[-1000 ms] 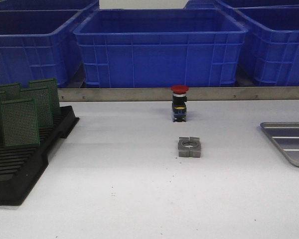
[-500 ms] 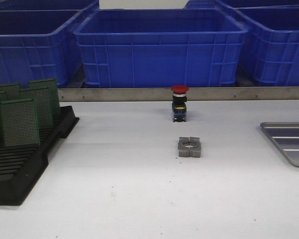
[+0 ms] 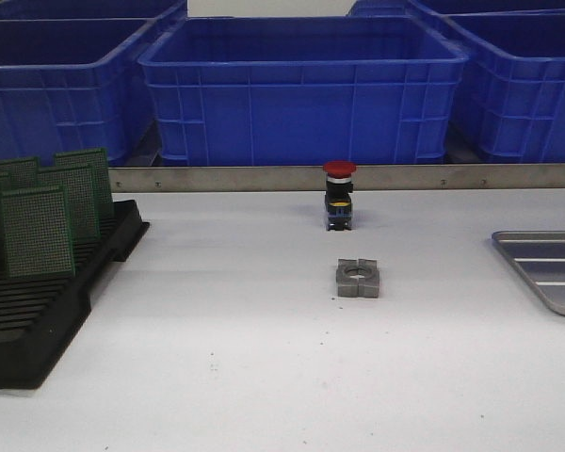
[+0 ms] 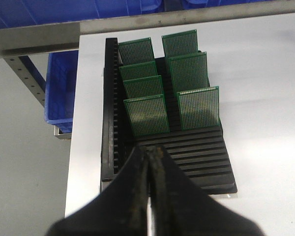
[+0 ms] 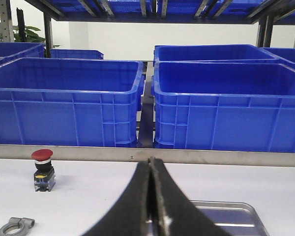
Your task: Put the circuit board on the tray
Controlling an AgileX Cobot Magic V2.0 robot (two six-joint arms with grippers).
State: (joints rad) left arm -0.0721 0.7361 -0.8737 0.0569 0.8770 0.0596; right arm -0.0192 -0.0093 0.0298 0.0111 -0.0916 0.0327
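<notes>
Your left end effector [image 4: 149, 162] was clenched on nothing, fingers pressed together above the near end of the black slotted rack [image 4: 187, 155]. Green circuit boards [image 4: 197, 108] stood upright in two rows in that rack, at the left of the worktop [image 3: 264, 367]. Your right end effector [image 5: 151, 172] was clenched too and held nothing, hanging short of the tray [image 3: 546, 268], which lay flat at the worktop's right edge. Between rack and tray you had a grey metal clamp block [image 3: 358, 279], and just beyond it a red-capped push button [image 3: 339, 195]. Blue bins [image 3: 301, 85] lined the far side.
</notes>
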